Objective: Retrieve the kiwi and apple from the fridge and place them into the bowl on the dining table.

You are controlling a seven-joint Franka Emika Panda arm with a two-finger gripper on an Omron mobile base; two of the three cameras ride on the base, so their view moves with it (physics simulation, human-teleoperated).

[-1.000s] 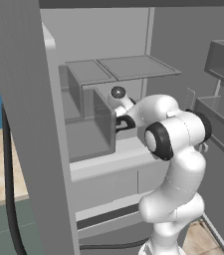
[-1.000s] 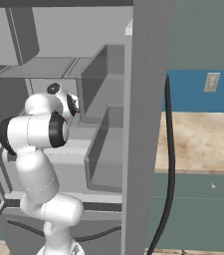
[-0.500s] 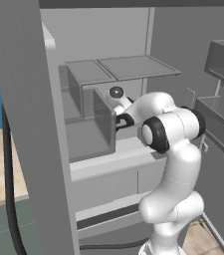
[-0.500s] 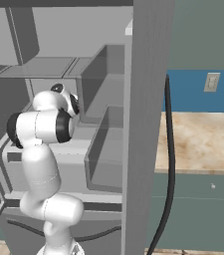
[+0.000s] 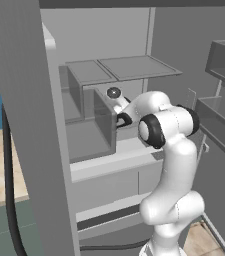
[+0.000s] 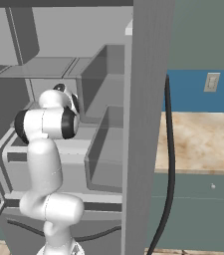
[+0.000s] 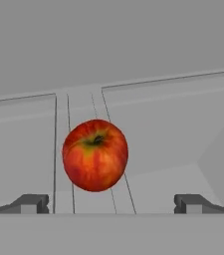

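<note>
A red-orange apple [image 7: 95, 154] lies on a grey shelf inside the fridge [image 5: 134, 67], stem end towards the camera. My gripper [image 7: 111, 204] is open, its fingertips [image 7: 31, 203] standing wide to either side just short of the apple, with nothing between them. In the left base view my arm [image 5: 164, 127] reaches into the open fridge, the hand going in behind a clear drawer wall [image 5: 104, 122]. In the right base view the arm [image 6: 46, 124] stands in front of the fridge [image 6: 54, 67] shelves. The kiwi, the bowl and the dining table are out of view.
The open fridge door's bins [image 5: 224, 60] hang at the right. The other door [image 6: 148, 99] stands edge-on close beside the arm, with a black handle on its outer side. A beige counter [image 6: 203, 144] and a blue wall with an outlet [image 6: 211, 82] lie beyond.
My arm has stretched a little deeper into the fridge, its elbow shifting up and forward. The gripper has stayed open.
</note>
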